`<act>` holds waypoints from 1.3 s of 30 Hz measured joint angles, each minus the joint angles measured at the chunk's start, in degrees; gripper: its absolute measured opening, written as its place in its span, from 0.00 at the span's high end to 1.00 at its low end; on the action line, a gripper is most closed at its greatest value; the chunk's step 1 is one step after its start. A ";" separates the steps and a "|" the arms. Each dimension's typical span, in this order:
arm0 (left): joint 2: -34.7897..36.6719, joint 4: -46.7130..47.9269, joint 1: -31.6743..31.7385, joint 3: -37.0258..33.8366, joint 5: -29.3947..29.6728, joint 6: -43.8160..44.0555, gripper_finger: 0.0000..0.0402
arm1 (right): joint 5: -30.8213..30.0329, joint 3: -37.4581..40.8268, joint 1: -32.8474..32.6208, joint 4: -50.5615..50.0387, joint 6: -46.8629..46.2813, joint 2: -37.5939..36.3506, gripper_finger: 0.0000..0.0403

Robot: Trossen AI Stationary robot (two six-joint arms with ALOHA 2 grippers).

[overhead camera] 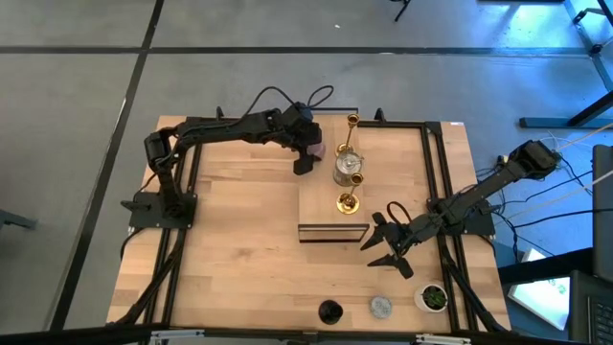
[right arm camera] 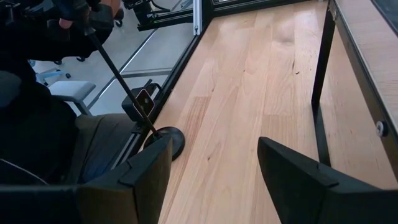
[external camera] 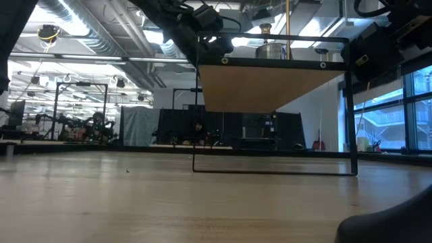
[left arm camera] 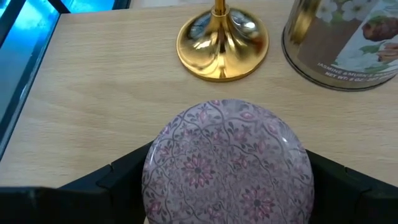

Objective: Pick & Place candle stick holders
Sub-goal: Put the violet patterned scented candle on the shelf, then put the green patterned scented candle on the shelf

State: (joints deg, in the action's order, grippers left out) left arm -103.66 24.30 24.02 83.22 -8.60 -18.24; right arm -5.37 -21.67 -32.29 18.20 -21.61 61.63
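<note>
left gripper (overhead camera: pixel 308 153) clamped on lilac-pink holder (left arm camera: pixel 227 165), low over raised shelf (overhead camera: pixel 321 196) beside tall gold holder (left arm camera: pixel 222 46), likely for placing. right gripper (overhead camera: pixel 391 241) waits, fingers apart.

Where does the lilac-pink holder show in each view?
High: lilac-pink holder in the left tool, beside the silver tin.
Low: not identifiable.
Left wrist: centre bottom, between the fingers.
Right wrist: not in it.
Shared landmark: the tin.

Raised shelf (overhead camera: pixel 321 196) is crowded — gold holders (overhead camera: pixel 349 200) and silver holder (overhead camera: pixel 348 166) close together; table (overhead camera: pixel 239 259) beside it lies open.
</note>
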 joint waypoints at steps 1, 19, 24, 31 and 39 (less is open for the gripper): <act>0.00 -0.01 -0.03 -0.01 0.02 0.02 0.21 | 0.00 0.00 0.00 0.00 0.00 0.00 0.40; 0.09 0.36 -0.03 0.00 2.45 0.10 0.01 | 0.02 0.00 0.00 0.00 0.00 0.00 0.40; 0.37 0.94 -0.03 0.09 5.99 0.04 0.01 | 0.02 0.00 0.00 0.00 0.00 0.00 0.40; 2.95 2.97 -0.23 0.09 4.06 0.38 0.01 | 0.04 0.00 0.00 -0.22 0.00 0.00 0.40; 6.44 6.33 -0.40 0.09 -2.87 2.16 0.01 | 0.07 0.00 0.00 -0.45 -0.04 0.02 0.40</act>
State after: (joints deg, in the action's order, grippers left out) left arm -97.21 30.63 23.62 83.31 -11.47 -16.08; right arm -5.30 -21.67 -32.29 17.74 -21.65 61.65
